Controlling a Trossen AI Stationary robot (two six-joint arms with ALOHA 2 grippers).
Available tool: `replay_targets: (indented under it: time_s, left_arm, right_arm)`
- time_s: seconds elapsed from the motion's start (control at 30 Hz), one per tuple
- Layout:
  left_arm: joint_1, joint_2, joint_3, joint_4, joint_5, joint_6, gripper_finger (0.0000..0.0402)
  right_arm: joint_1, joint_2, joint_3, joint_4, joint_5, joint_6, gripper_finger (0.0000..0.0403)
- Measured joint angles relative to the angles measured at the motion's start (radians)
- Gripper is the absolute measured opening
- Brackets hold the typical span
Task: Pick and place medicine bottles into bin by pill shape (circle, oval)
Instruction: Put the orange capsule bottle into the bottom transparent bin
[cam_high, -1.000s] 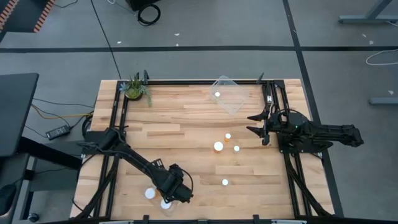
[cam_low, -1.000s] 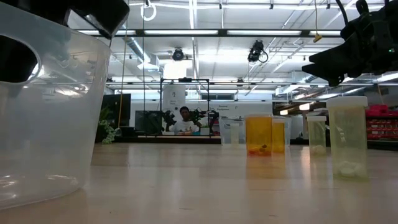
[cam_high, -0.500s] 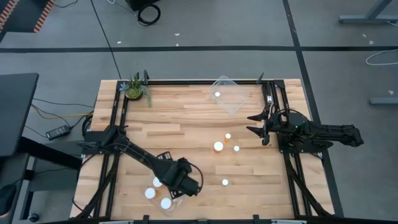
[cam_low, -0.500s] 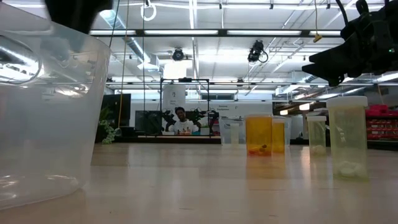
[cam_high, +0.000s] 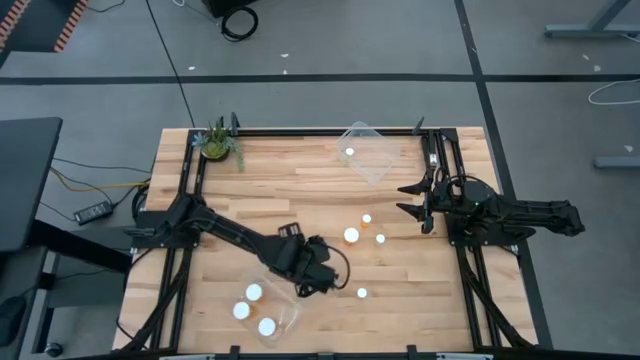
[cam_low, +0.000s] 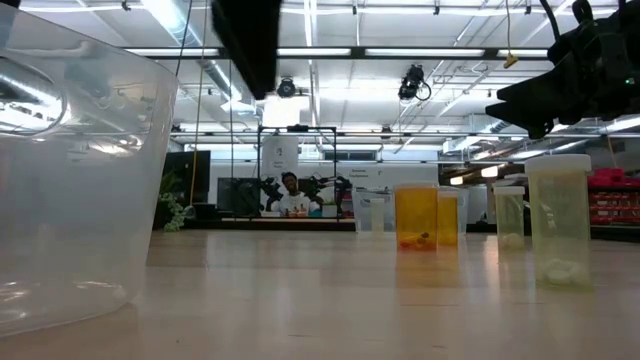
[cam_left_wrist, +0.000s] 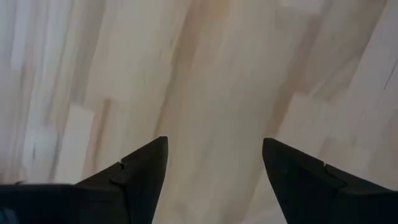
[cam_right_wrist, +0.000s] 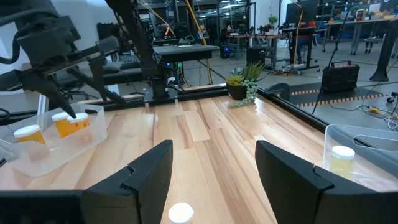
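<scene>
- Your left gripper (cam_high: 322, 276) hangs over the bare desk (cam_high: 300, 190), between the near clear bin (cam_high: 272, 305) and the loose bottles; its fingers (cam_left_wrist: 140, 177) stand apart with only wood between them, holding nothing.
- Your right gripper (cam_high: 408, 199) waits at the right edge of the desk, its fingers (cam_right_wrist: 146, 174) spread wide and empty.
- The near bin holds three white-capped medicine bottles (cam_high: 254, 292), close together.
- The far clear bin (cam_high: 366, 152), near the back edge, holds one bottle (cam_high: 349, 153).
- Four bottles stand loose on the desk: a wider one (cam_high: 351, 236), two narrower ones (cam_high: 367, 218) just beside it, and one (cam_high: 362, 293) nearer the front, close to your left gripper.
- A small potted plant (cam_high: 217, 142) sits at the back left corner.
</scene>
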Motion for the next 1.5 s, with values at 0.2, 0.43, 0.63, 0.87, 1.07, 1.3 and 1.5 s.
replay_targets:
  time_s: [0.2,0.43,0.63,0.87,1.07,1.3,1.5]
  left_arm:
    - [0.076,0.001,-0.043,0.158,-0.002,0.104,0.0272]
    - [0.155,0.001,-0.123,0.309,-0.001,0.175,0.0272]
    - [0.209,0.001,-0.176,0.410,0.039,0.183,0.0272]
    - [0.252,0.002,-0.239,0.559,0.171,0.184,0.0272]
    - [0.273,0.002,-0.243,0.595,0.173,0.229,0.0273]
    - [0.299,0.002,-0.221,0.695,0.170,0.292,0.0272]
    - [0.333,0.001,-0.211,0.781,0.170,0.314,0.0264]
  right_arm:
    - [0.000,0.000,0.000,0.000,0.000,0.000,0.0237]
    - [0.000,0.000,0.000,0.000,0.000,0.000,0.0237]
    - [0.000,0.000,0.000,0.000,0.000,0.000,0.0237]
    - [0.000,0.000,0.000,0.000,0.000,0.000,0.0237]
    - [0.000,0.000,0.000,0.000,0.000,0.000,0.0237]
    - [0.000,0.000,0.000,0.000,0.000,0.000,0.0237]
    - [0.000,0.000,0.000,0.000,0.000,0.000,0.0237]
